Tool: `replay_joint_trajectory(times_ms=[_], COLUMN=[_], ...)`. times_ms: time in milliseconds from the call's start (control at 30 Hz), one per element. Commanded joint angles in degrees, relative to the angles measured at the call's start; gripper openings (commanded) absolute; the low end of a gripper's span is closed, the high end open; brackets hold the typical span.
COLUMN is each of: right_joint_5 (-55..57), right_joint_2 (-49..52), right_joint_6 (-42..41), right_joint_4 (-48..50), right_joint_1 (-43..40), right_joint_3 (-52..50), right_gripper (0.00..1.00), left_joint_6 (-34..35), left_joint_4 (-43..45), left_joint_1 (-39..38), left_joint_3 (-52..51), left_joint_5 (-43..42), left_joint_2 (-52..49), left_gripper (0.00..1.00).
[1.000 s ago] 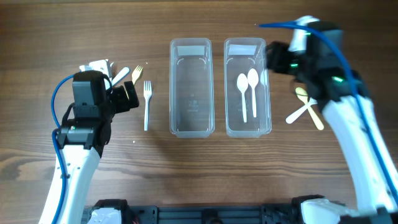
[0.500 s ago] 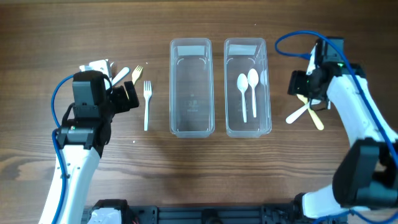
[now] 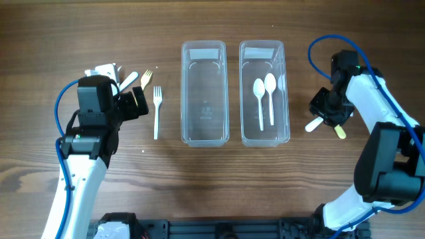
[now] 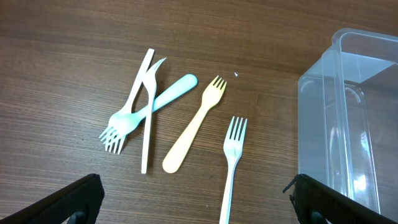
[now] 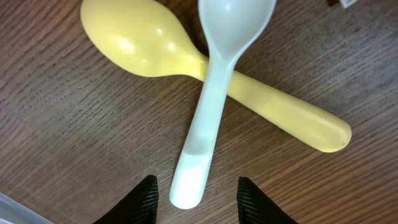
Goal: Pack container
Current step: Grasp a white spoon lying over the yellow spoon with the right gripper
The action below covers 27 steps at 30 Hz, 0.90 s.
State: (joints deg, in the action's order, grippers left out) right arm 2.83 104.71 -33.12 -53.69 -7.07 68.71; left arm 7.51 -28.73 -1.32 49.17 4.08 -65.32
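Clear plastic containers, two, side by side at mid-table (image 3: 199,186).
- Left container (image 3: 204,93): stands just beside the right one.
- Right container (image 3: 264,133): holds two white spoons (image 3: 263,99) lying parallel, bowls at the far end.
- White fork (image 4: 231,162): on the table, nearest the left container.
- Yellow fork (image 4: 193,134): beside it.
- Pale blue utensil (image 4: 161,99): crossed with white ones, farther left.
- Left fingers (image 4: 62,202): spread wide above the forks, gripping nothing.
- Yellow spoon (image 5: 155,43) and loose white spoon (image 5: 211,93): crossed, white over yellow, right of the containers.
- Right fingers (image 5: 146,196): parted, one tip either side of the loose white spoon's handle end.
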Motion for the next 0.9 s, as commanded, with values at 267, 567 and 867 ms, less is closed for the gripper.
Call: replay_joint_trajectory(times_ms=[267,567,867], right_joint_5=[0.37,3.87,3.82], right_joint_2=[0.85,0.87,3.87], right_joint_6=[-4.59,-4.55,-4.55], right_joint_4=[8.02,9.14,9.77], right_joint_1=[-0.09,-0.09,-0.09], right_joint_3=[-5.2,-5.46,-5.46], right_gripper=[0.45,0.4,0.36], left_joint_6=[-1.31,-1.31,-1.31], left_joint_4=[0.13,0.11,0.11], left_joint_1=[0.55,0.48,0.48], left_joint_3=[1.27,1.27,1.27], left_joint_5=[0.52,0.52,0.52], left_joint_2=[-0.2,-0.28,-0.26], left_gripper=[1.0,1.0,1.0])
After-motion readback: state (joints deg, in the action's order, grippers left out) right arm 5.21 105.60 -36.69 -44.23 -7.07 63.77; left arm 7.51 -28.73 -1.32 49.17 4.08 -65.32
